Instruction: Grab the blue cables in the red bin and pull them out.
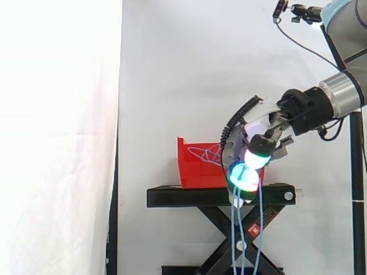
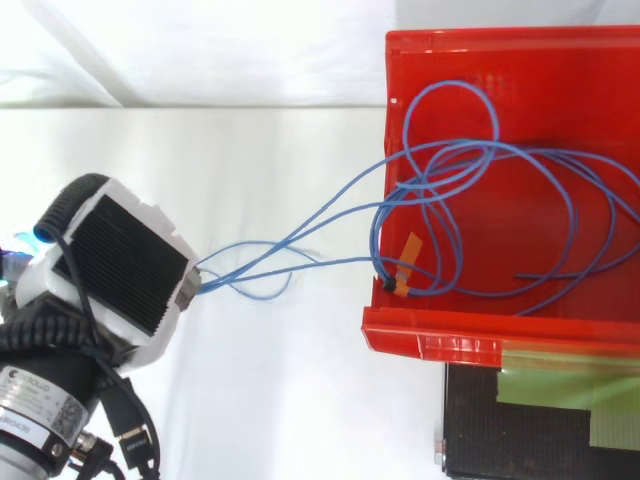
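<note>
Holding a few strands of the blue cables [image 2: 425,180], with most of the coil not yet out of the red bin [image 2: 420,340].

My hand [image 1: 261,140] was curled shut around the strands, and loose lengths hung straight down below my palm, past the black stand [image 1: 189,196]. Ahead of my fingers the strands ran over the bin wall nearest me. Beyond it the loops lay crossed over one another, with an orange tag [image 2: 408,250] just inside that wall. Risks as I judged them: the crossed loops could cinch into a knot, or the tag could catch on the rim. A hard pull might then drag or tip the bin off the stand. The thin strands might also slip through my pads.
</note>
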Controlling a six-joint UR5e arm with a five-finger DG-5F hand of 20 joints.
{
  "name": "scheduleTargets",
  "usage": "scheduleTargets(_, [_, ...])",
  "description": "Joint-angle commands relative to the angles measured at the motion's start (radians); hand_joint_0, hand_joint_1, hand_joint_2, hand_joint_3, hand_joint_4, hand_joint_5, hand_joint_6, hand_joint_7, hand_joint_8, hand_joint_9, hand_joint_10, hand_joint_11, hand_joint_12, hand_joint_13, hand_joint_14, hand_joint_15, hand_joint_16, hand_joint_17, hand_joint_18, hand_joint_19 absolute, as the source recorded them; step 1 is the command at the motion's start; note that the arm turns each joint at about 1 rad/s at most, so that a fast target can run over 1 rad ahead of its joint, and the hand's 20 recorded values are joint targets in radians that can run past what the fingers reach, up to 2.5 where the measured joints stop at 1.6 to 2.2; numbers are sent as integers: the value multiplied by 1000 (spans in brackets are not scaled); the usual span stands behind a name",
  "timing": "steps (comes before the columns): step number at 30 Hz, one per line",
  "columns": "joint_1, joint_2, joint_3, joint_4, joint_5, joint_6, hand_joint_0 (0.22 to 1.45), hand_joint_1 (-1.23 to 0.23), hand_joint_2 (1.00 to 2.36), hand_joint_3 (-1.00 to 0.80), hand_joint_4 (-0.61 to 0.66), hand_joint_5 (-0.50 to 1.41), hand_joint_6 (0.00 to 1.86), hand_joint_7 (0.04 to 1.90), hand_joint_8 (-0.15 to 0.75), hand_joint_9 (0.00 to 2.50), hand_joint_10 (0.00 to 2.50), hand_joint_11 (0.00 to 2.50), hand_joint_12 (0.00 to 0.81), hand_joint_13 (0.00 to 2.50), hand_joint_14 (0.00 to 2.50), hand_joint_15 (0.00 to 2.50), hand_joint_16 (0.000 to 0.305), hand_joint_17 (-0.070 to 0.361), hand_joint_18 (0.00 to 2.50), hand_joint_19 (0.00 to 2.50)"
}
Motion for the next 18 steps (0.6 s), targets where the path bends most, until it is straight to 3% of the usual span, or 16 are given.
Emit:
scheduleTargets(1, [5, 1, 0, -23, 1, 722, 889, -829, 1000, -1000, 51, 1042, 627, 650, 219, 947, 23, 551, 289, 792, 19, 475, 38, 85, 658, 636])
scheduleTargets(9, [9, 1, -17, -39, -4, 679, 888, -828, 1000, -1000, 48, 1041, 622, 651, 220, 948, 24, 550, 290, 792, 20, 478, 38, 85, 656, 643])
scheduleTargets(13, [7, 0, -17, -33, -5, 584, 888, -829, 1000, -1000, 51, 1040, 617, 652, 221, 948, 24, 558, 287, 792, 20, 478, 38, 85, 657, 636])
scheduleTargets(14, [4, 1, -17, -33, -7, 537, 887, -829, 1000, -1000, 51, 1039, 617, 653, 221, 948, 24, 558, 288, 791, 21, 480, 38, 85, 656, 644])
scheduleTargets(17, [4, 0, -19, -33, -5, 486, 888, -829, 1000, -1000, 50, 1040, 613, 654, 221, 948, 24, 556, 291, 793, 19, 470, 38, 85, 657, 644])
scheduleTargets(18, [2, 0, -17, -36, -7, 420, 887, -830, 1000, -1000, 50, 1041, 613, 655, 220, 948, 22, 560, 290, 792, 19, 474, 38, 85, 657, 636])
